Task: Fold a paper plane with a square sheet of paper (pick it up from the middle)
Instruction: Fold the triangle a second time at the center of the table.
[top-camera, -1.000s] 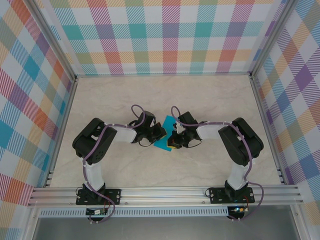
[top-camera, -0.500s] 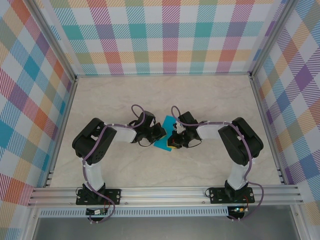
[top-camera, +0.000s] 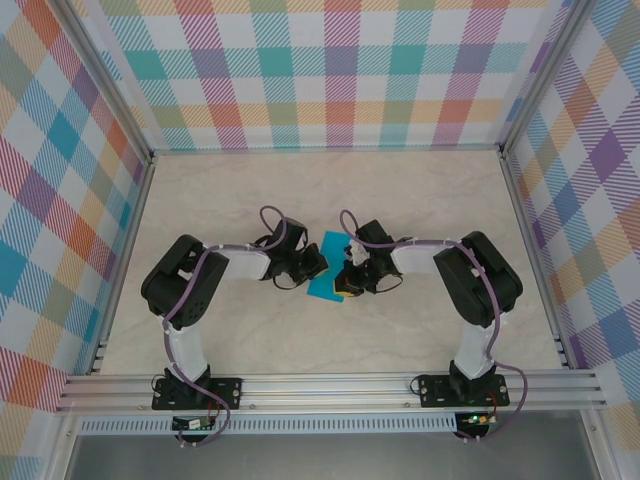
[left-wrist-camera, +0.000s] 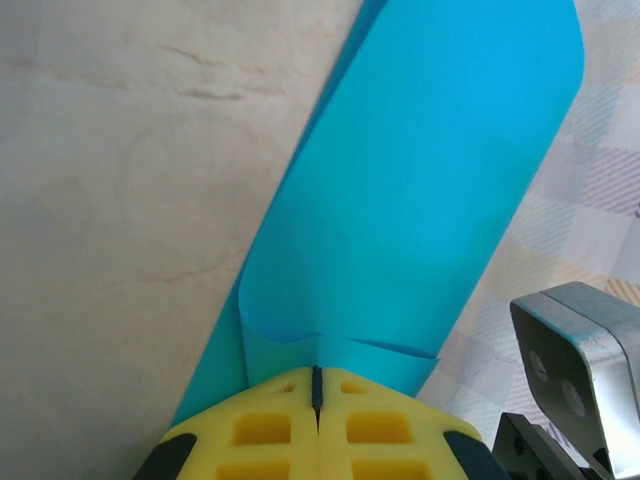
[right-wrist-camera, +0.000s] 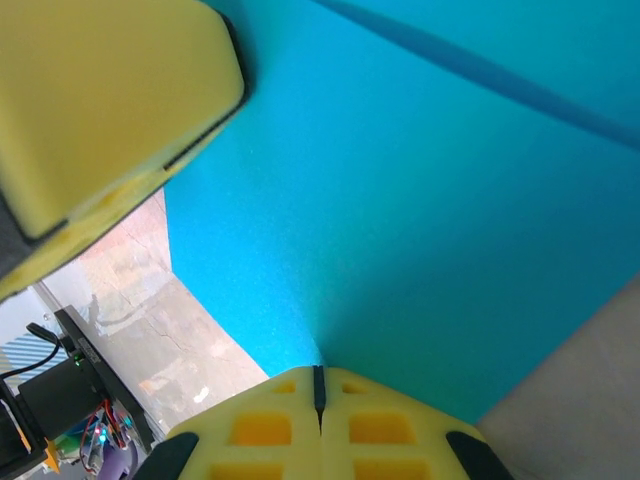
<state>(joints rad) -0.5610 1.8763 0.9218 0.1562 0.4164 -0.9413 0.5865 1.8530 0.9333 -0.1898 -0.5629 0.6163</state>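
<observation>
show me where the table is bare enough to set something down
Crowded at centre: left hand and right hand both pinch the square sheet of paper. Bare table runs wide from there to the back wall, and nearer, to the front rail.

The paper (left-wrist-camera: 420, 200) is thin, smooth and matt, the pads (left-wrist-camera: 265, 430) look like matt yellow moulded foam or soft plastic, the table (top-camera: 430, 190) is a smooth marble-look top, and the rails (top-camera: 330, 385) are brushed bare metal.
</observation>
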